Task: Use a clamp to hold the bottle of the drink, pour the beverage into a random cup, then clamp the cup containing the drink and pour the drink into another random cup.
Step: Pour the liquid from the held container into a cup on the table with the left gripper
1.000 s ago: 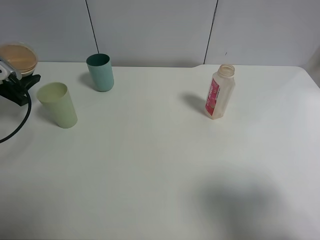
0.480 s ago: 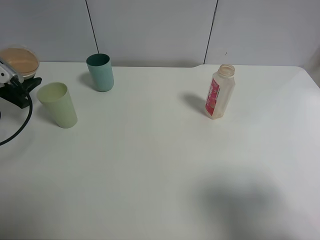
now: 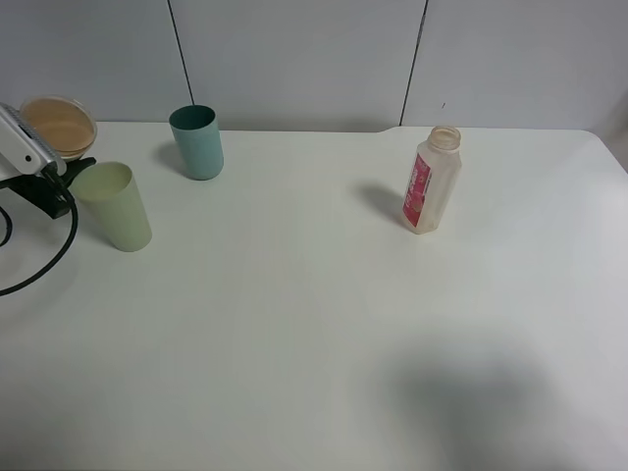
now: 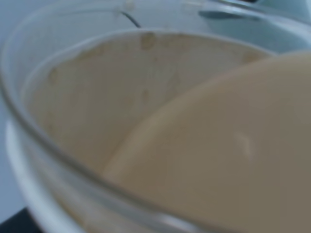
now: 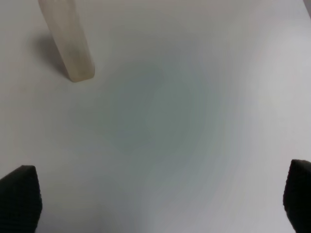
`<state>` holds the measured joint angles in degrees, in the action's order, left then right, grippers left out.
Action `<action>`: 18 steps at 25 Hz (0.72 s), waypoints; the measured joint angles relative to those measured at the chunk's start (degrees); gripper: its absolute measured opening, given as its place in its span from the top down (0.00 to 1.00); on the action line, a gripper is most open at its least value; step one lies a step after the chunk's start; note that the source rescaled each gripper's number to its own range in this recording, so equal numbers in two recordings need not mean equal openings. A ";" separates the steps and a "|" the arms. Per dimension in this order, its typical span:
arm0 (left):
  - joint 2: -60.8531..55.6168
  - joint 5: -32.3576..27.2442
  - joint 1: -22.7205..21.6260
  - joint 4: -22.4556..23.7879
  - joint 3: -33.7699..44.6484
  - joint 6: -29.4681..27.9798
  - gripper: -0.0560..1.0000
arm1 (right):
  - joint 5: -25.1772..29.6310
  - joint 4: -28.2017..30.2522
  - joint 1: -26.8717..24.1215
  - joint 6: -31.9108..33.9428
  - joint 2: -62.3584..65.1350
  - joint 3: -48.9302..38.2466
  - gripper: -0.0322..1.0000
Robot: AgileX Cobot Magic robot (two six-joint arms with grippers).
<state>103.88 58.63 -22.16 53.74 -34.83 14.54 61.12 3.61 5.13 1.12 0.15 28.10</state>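
Left jaws clamping cup (image 3: 59, 126) of beverage (image 4: 218, 160), partly cut off, right jaws wide, only tips showing

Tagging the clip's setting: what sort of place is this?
Probably a robot lab bench, not a kitchen: bare white table, plain grey panelled wall, and the left tool gripping a cup of drink.

Our left arm's grey-white gripper with black finger pieces (image 3: 39, 162) is at the far left edge of the high view, its black cable (image 3: 59, 255) looping below. Its jaws are clamped on a tilted clear plastic cup (image 3: 61, 123). Our right gripper (image 5: 160, 199) hangs above the counter (image 5: 160, 121), dark fingertips spread wide, holding nothing.
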 joint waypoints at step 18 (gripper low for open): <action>0.00 -0.49 0.00 -1.67 0.00 4.82 0.93 | 0.00 0.00 0.00 0.00 0.00 0.00 0.00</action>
<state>103.88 58.13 -22.16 52.07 -34.83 19.36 61.12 3.61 5.13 1.12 0.15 28.10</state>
